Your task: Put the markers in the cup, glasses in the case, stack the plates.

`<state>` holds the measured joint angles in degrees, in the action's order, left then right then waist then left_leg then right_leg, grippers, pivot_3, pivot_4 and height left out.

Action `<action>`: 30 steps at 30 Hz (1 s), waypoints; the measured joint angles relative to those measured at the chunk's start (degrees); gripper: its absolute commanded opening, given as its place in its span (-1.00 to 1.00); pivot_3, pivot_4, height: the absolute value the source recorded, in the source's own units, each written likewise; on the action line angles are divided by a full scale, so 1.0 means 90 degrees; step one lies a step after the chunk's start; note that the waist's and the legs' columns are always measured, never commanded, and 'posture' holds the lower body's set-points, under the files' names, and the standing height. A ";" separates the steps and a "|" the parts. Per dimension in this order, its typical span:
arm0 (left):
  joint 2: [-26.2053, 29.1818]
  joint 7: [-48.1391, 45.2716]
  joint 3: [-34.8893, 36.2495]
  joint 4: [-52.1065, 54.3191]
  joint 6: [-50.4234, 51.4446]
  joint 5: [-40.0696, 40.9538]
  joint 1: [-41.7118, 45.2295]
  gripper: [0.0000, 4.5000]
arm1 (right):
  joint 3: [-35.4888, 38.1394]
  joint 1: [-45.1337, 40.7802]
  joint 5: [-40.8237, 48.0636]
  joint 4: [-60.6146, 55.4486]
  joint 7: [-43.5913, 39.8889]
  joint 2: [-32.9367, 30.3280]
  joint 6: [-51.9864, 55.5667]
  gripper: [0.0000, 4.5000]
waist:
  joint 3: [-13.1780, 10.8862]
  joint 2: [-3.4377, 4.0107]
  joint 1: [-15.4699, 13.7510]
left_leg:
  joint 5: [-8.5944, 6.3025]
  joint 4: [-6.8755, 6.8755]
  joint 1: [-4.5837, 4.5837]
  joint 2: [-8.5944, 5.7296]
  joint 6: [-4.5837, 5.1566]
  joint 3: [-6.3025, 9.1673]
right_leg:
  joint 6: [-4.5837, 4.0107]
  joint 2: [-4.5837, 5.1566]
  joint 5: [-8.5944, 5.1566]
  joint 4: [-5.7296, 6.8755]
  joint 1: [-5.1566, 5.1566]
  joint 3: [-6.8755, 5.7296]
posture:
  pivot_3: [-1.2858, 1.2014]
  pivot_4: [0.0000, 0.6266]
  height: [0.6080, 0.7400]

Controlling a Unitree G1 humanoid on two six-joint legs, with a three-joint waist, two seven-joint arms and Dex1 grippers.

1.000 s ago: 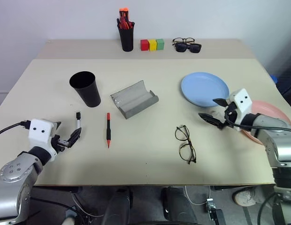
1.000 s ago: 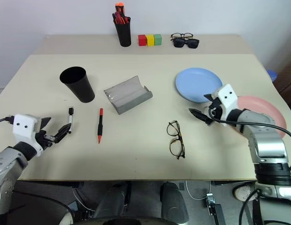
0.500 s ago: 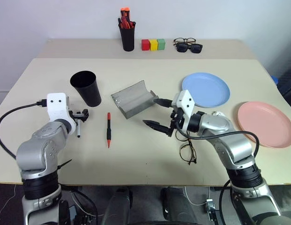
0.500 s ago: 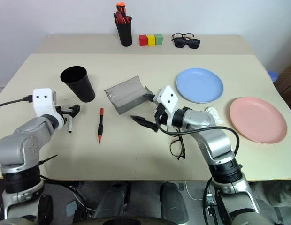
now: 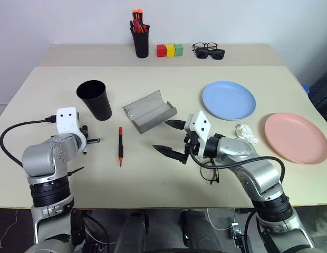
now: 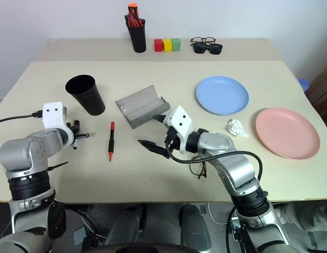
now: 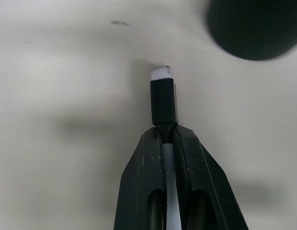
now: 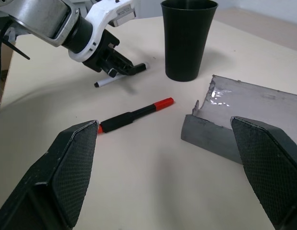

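Observation:
My left gripper is shut on the white-and-black marker, low at the table in front of the black cup. The red marker lies to its right. My right gripper hangs wide open over the middle of the table, just in front of the open grey case, holding nothing. The wire-framed glasses lie under my right forearm, partly hidden. The blue plate and the pink plate rest apart on the right.
A crumpled white scrap lies between the plates. Along the far edge stand a black pen holder, three coloured blocks and two more pairs of glasses.
My left gripper has reached forward, tipped down and shut on the white-and-black marker. My right arm swung from the plates to the table's middle, then held still, open throughout.

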<state>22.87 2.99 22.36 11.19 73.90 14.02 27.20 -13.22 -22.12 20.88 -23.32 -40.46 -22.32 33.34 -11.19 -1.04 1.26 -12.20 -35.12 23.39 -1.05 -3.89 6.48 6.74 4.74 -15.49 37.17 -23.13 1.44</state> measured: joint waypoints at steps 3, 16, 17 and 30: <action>0.0203 0.0318 0.0243 -0.0132 -0.1362 -0.0393 0.0035 -0.96 | -0.0010 -0.0105 -0.0007 0.0002 0.0081 0.0139 -0.0013 1.00 | -0.0003 -0.0005 -0.0018 | 0.0005 0.0002 0.0005 0.0000 -0.0009 0.0000 | -0.0002 0.0003 0.0001 -0.0002 -0.0006 0.0000 | 0.03 -0.52 1.00; 0.0023 -0.0961 -0.0827 -0.1557 -0.6436 -0.0628 0.1682 -0.96 | -0.0128 -0.1135 -0.0549 0.1163 0.0641 0.1251 -0.0917 1.00 | 0.0001 -0.0014 -0.0001 | 0.0011 0.0002 0.0012 -0.0014 -0.0019 -0.0004 | 0.0007 0.0015 0.0007 -0.0002 -0.0009 -0.0003 | 0.03 -0.52 1.00; -0.0027 -0.1006 -0.0937 -0.1853 -0.6621 -0.0677 0.1678 -0.96 | -0.0127 -0.1143 -0.0554 0.1204 0.0643 0.1264 -0.0955 1.00 | 0.0001 -0.0015 0.0034 | 0.0012 0.0002 0.0011 -0.0009 -0.0018 -0.0003 | 0.0007 0.0008 0.0007 0.0004 -0.0013 -0.0002 | 0.03 -0.52 1.00; -0.0211 -0.0676 -0.1111 -0.3185 -0.7901 -0.1100 0.1253 -0.96 | -0.0101 -0.1145 -0.0681 0.1242 0.0759 0.1240 -0.1033 1.00 | 0.0000 -0.0014 0.0126 | 0.0012 -0.0001 0.0011 -0.0006 -0.0018 0.0001 | 0.0006 0.0005 0.0007 0.0010 -0.0013 0.0000 | 0.03 -0.52 1.00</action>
<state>20.97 -3.09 12.36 -17.47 2.79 4.12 38.47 -14.13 -32.42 14.75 -12.14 -33.63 -11.17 24.05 -11.19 -1.17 2.39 -12.10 -35.13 23.50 -1.11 -4.05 6.49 6.80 4.79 -15.43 37.26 -23.25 1.43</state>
